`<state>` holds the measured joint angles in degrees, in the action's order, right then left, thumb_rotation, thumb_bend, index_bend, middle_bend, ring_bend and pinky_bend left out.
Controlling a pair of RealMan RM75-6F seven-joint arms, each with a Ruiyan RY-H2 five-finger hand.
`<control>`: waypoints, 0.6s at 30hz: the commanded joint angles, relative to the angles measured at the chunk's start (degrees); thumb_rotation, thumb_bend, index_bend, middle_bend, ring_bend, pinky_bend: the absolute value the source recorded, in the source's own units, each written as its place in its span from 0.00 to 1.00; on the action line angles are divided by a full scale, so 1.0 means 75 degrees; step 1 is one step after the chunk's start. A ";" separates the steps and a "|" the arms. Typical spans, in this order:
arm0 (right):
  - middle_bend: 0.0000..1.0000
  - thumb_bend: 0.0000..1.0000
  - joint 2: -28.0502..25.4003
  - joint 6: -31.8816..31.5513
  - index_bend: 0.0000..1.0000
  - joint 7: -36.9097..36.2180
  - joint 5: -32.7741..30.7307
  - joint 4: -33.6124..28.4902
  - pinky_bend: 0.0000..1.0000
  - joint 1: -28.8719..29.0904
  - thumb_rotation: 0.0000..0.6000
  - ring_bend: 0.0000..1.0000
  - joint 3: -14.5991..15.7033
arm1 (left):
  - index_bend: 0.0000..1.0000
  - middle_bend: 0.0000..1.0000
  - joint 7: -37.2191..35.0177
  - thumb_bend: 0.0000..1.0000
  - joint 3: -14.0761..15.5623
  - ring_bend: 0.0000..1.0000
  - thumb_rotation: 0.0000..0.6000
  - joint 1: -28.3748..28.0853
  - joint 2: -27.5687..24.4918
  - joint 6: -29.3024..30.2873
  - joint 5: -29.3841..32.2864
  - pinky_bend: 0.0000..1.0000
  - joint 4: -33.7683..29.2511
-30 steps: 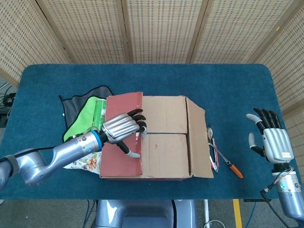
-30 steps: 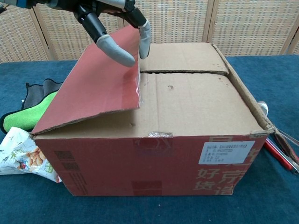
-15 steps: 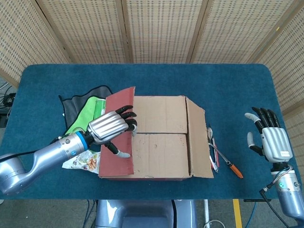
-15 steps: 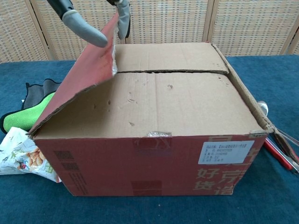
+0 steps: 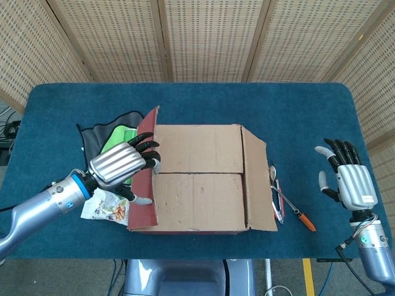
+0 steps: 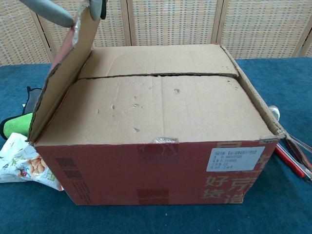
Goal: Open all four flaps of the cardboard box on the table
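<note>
The cardboard box [image 5: 200, 200] stands mid-table, its red front [image 6: 156, 170] facing the chest view. My left hand [image 5: 120, 165] pinches the top edge of the left flap [image 5: 142, 216], which stands nearly upright. In the chest view that left flap [image 6: 58, 83] rises at the left, with the fingertips [image 6: 48, 10] showing only at the top edge. The two long inner flaps [image 6: 161, 97] lie flat and closed. Sloping outward, the right flap [image 5: 258, 179] hangs down. My right hand [image 5: 349, 182] hovers open at the table's right end, well away from the box.
A green cloth [image 5: 111, 139] on a black one and a snack packet [image 5: 110, 209] lie left of the box, under my left arm. Pens and tools [image 5: 278, 197] and an orange-handled metal tool lie right of it.
My left hand has swung the left flap up and leftward, from lying slanted over the box to nearly upright. The right hand has barely moved.
</note>
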<state>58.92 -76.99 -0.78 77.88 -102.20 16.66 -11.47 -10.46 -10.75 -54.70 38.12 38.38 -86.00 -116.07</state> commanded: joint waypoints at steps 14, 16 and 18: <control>0.10 0.62 -0.0020 0.0025 0.19 0.0166 0.0020 -0.0133 0.00 0.0033 1.00 0.00 0.0006 | 0.41 0.31 -0.0587 0.05 0.0199 0.14 0.51 0.0807 -0.0445 0.0875 -0.0892 0.00 -0.0046; 0.10 0.62 -0.0022 0.0026 0.19 0.0183 0.0016 -0.0146 0.00 0.0035 1.00 0.00 0.0005 | 0.41 0.31 -0.0638 0.03 0.0211 0.14 0.50 0.0854 -0.0441 0.0925 -0.0935 0.00 -0.0020; 0.10 0.62 -0.0031 0.0029 0.19 0.0204 0.0010 -0.0167 0.00 0.0036 1.00 0.00 0.0005 | 0.41 0.31 -0.0696 0.01 0.0222 0.14 0.50 0.0899 -0.0439 0.0967 -0.0971 0.00 0.0015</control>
<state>58.69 -76.78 0.74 77.97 -103.45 16.92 -11.44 -15.60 -9.13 -48.04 34.82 45.55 -93.21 -116.03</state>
